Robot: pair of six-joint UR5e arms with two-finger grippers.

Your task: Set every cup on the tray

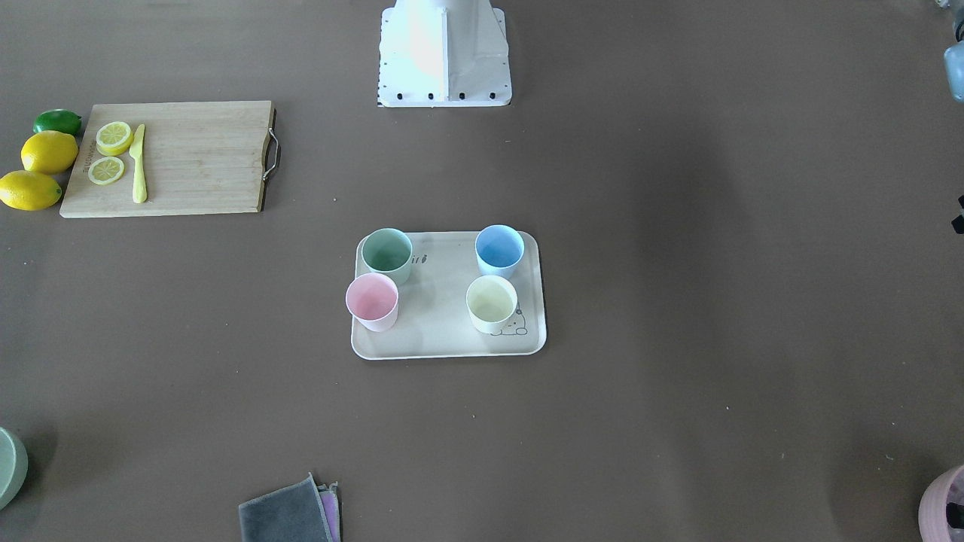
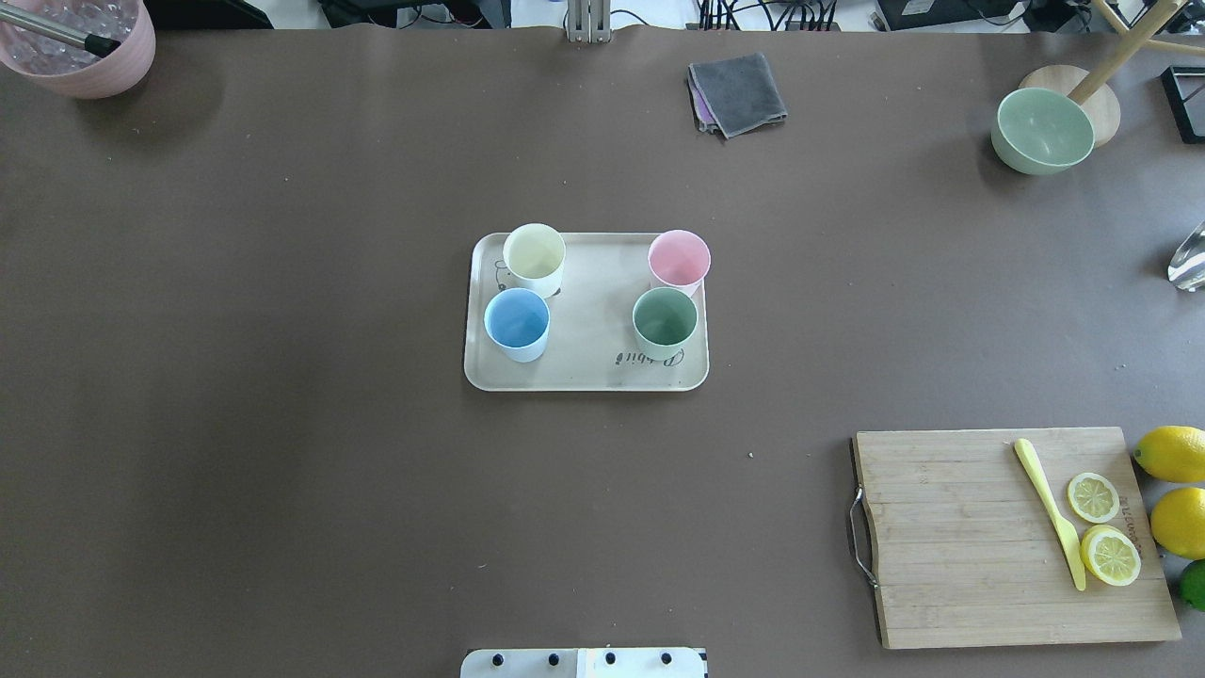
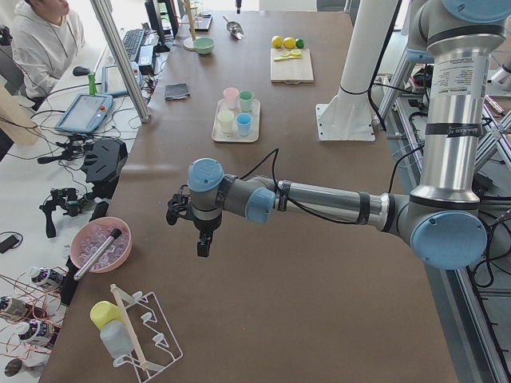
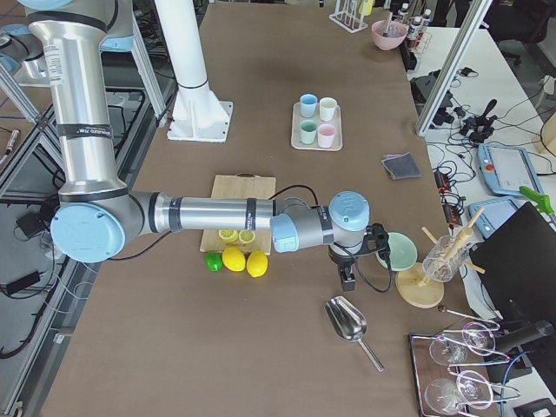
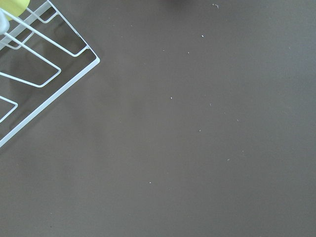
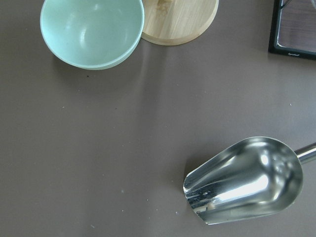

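The table [image 2: 282,395] is matte brown. The tray [image 2: 593,311] is beige with a cream rim, dark script and a line-drawn bunny. The green cup [image 2: 665,320] is a pale sage, the blue cup [image 2: 517,322] light sky blue, the pink cup [image 2: 679,260] soft pastel and the yellow cup [image 2: 534,257] creamy. The board [image 2: 960,537] is light bamboo streaked with grain. The knife [image 2: 1050,513] is pale yellow, the lemons [image 2: 1172,453] bright yellow, the slices [image 2: 1093,497] paler inside yellow rinds, and the lime [image 2: 1196,584] green. The cloth [image 2: 739,92] is dark grey over purple. The bowl [image 2: 1043,130] is sage green, the pot [image 2: 85,47] mauve-pink, the scoop [image 6: 244,180] shiny silver and the rack [image 5: 44,84] white wire. The left arm [image 3: 335,201] and right arm [image 4: 208,213] are silver with light-blue caps.
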